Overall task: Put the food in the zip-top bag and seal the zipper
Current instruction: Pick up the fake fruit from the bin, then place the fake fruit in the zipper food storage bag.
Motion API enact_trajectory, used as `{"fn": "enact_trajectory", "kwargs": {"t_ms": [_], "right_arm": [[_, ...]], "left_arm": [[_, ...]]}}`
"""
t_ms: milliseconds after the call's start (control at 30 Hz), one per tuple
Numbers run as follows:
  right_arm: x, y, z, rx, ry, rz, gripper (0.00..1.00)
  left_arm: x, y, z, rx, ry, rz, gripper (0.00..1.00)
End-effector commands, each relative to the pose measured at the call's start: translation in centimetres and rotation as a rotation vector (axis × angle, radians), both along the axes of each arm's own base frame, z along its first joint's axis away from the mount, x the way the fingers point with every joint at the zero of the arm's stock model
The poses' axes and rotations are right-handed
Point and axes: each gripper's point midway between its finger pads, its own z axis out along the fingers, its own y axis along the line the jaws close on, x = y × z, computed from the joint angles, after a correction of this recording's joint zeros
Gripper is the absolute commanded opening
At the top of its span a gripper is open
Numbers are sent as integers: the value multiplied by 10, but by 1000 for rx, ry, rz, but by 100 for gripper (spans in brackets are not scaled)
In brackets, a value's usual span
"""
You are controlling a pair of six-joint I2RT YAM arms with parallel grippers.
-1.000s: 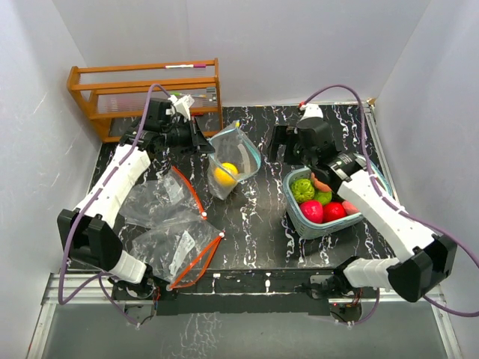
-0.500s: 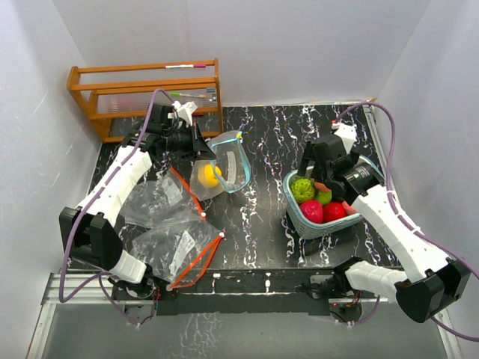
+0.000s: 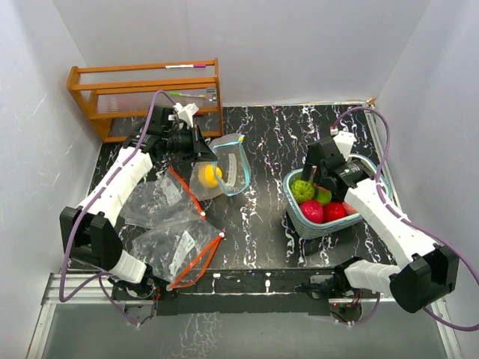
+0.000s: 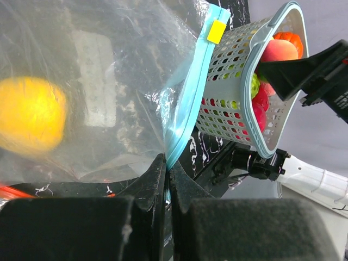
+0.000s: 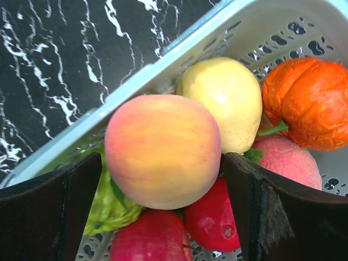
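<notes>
My left gripper is shut on the blue zipper edge of the clear zip-top bag and holds its mouth up and open. It also shows in the top view, with the bag. A yellow fruit lies inside the bag. My right gripper is open, at the top of the teal basket, one finger on each side of a peach. Round it lie a pale yellow fruit, an orange pumpkin, red fruits and a green one.
The basket stands at the table's right. Two empty clear bags with orange zippers lie at the left front. A wooden rack stands at the back left. White walls close in on three sides.
My right gripper has come from the table's middle back to the basket and dropped over the peach. My left gripper has pulled the bag a little left and tilted it.
</notes>
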Motion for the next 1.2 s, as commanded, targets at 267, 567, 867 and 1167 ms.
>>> {"fn": "enact_trajectory", "kwargs": {"t_ms": [267,567,867,1167], "right_arm": [[-3,-12,-4,-11,-29,-40,89],[-1,-18,29,-17,-122,-30,51],[12,75,141,338,-399,421,38],[1,194,142,618,-399,765,36]], "left_arm": [[-9,-1,22,-53,-50,-15,0],[-8,-3,23,-63,-51,-18,0],[-4,-7,32,-93,-56,-19,0],[-1,-11,22,-118,-25,-8,0]]}}
